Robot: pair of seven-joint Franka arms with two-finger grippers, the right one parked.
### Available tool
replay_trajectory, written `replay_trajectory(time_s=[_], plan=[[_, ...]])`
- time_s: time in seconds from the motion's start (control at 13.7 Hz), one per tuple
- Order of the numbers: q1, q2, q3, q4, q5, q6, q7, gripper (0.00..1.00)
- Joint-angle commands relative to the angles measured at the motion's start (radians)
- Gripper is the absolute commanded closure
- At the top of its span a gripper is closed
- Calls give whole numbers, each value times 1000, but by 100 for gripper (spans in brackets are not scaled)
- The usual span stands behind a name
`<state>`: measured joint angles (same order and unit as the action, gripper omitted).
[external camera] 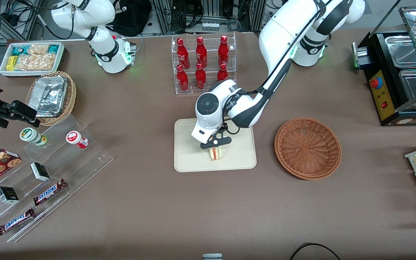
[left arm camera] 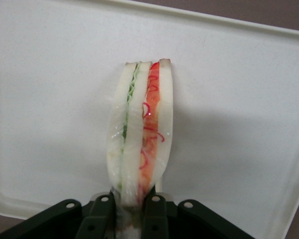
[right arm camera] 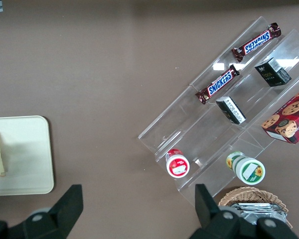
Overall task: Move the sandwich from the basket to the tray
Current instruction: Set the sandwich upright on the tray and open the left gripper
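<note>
Though gripper [external camera: 216,144]-pinched, layered wedge sandwich [left arm camera: 139,134]

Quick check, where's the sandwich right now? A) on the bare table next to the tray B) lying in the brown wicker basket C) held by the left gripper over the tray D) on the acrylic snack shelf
C: the gripper has its fingers clamped on the sandwich over the cream tray; the basket holds nothing.
</note>
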<state>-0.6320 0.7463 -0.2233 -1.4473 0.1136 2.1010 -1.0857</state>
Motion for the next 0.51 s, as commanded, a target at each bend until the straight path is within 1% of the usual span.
replay_trajectory(time_s=[0.0,0.29,0.44], plan=[[-8,-33,5,15,17,-12,-33,0],[6,-138,7,13,20,-94,-25,0],[58,-183,6,7,31,-156,60,0]])
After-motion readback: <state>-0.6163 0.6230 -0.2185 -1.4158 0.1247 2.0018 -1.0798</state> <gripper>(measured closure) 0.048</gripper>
